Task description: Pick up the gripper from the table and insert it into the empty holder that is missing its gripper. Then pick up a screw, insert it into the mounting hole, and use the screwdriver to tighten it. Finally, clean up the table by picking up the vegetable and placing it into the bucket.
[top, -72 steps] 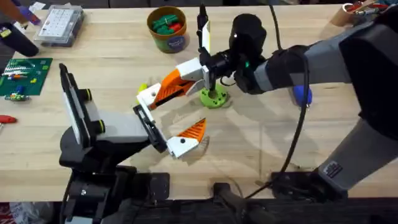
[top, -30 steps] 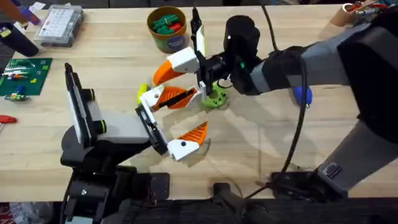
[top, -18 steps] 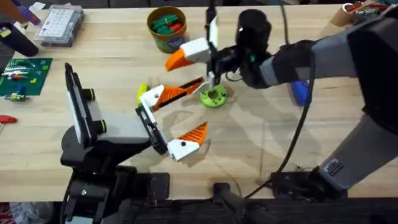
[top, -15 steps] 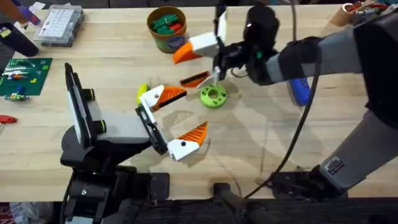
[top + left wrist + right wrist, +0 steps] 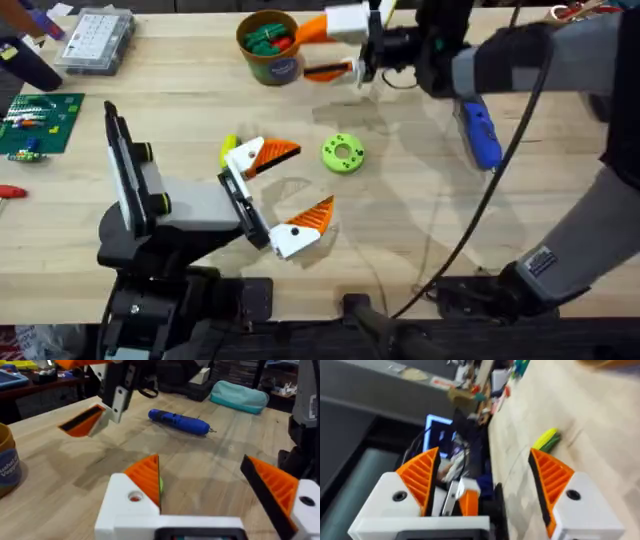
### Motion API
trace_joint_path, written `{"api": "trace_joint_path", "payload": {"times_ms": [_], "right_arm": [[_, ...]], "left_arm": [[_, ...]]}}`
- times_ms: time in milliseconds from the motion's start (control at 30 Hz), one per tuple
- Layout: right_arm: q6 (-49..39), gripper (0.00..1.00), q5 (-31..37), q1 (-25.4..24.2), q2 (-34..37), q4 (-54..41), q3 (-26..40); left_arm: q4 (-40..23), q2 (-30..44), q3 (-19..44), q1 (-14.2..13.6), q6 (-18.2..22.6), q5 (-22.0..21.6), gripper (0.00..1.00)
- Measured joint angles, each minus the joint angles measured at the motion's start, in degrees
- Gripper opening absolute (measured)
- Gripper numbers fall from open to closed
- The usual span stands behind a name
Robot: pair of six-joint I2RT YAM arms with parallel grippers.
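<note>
My left gripper [image 5: 305,178] stands open high over the table's middle. Both its white holders [image 5: 131,502] carry an orange ribbed gripper [image 5: 146,476], and one holder shows a round mounting hole. The screw is out of view. My right gripper [image 5: 315,50] hangs open and empty at the far side, just right of the bucket [image 5: 268,48], which holds green and red pieces. A small yellow-green vegetable [image 5: 228,146] lies beside my left gripper's far finger and appears in the right wrist view too [image 5: 547,438]. The blue screwdriver [image 5: 480,135] lies at the right under the right arm.
A green ring-shaped disc [image 5: 343,153] lies just beyond my left gripper. A clear compartment box [image 5: 95,40] and a green circuit board [image 5: 35,120] sit at the far left. The right arm's cable [image 5: 470,240] hangs over the right half of the table.
My right gripper has risen from beside the green disc and the left gripper's far finger, and moved back to the bucket's right, opening wide. The left arm has barely moved.
</note>
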Motion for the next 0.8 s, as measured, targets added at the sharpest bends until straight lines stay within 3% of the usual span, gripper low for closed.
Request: {"api": "trace_joint_path", "payload": {"times_ms": [133,367,600,800], "right_arm": [[-7.7,0.997,5.0,-1.0,0.0,-12.2,5.2],[-27.2,0.997,15.9,-5.1,-3.0,-44.9,9.9],[-48.7,0.997,29.1,-5.6,-18.7,-72.6,10.6],[-60.7,0.998,39.2,-3.6,-31.0,-89.7,11.2]], "left_arm": [[0.0,0.0,0.0,0.0,0.0,0.0,0.986],[0.0,0.0,0.0,0.0,0.0,0.0,0.986],[0.0,0.0,0.0,0.0,0.0,0.0,0.986],[0.0,0.0,0.0,0.0,0.0,0.0,0.986]]}}
